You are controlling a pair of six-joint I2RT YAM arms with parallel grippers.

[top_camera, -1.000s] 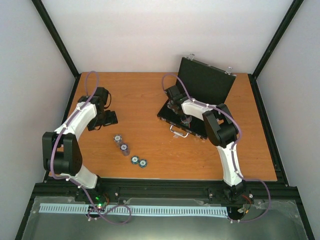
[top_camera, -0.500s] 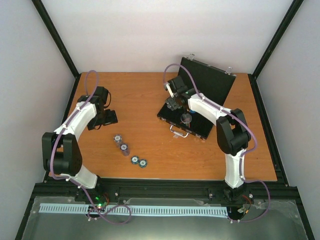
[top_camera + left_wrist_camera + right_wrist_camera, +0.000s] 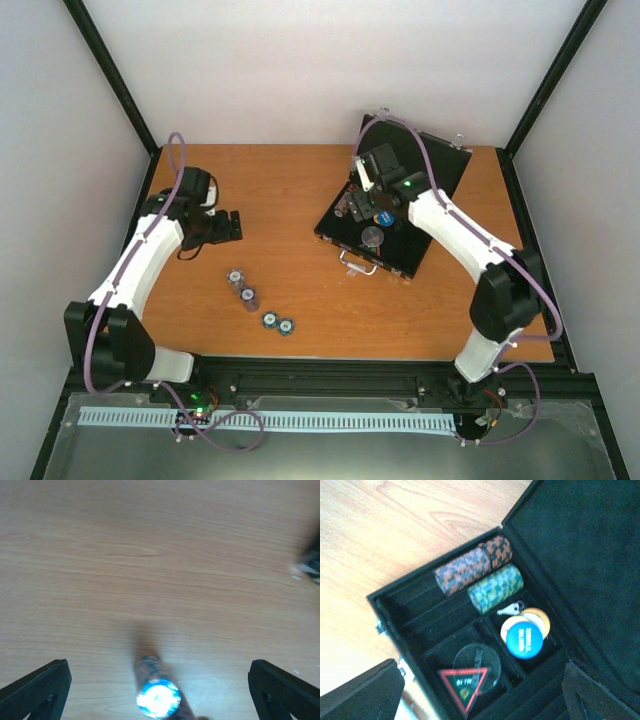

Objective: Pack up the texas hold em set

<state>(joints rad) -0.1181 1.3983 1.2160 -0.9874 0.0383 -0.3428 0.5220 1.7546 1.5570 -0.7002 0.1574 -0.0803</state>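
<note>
Your right end effector (image 3: 477, 690) has let go and lifted off the flat black hinged case (image 3: 425, 170). Its fingers stand apart and empty above the dark triangular token with the red edge (image 3: 464, 682), which now lies in the compartment next to the round blue disc (image 3: 521, 639). That piece looks packed. Your left end effector (image 3: 228, 226), also spread wide, has swung toward the four small stacks of round blue-and-white poker chips (image 3: 235, 277) out on the wooden worktop (image 3: 300, 180). One stack is lined up between its fingers. Those chips likely go in next, before the lid closes.
</note>
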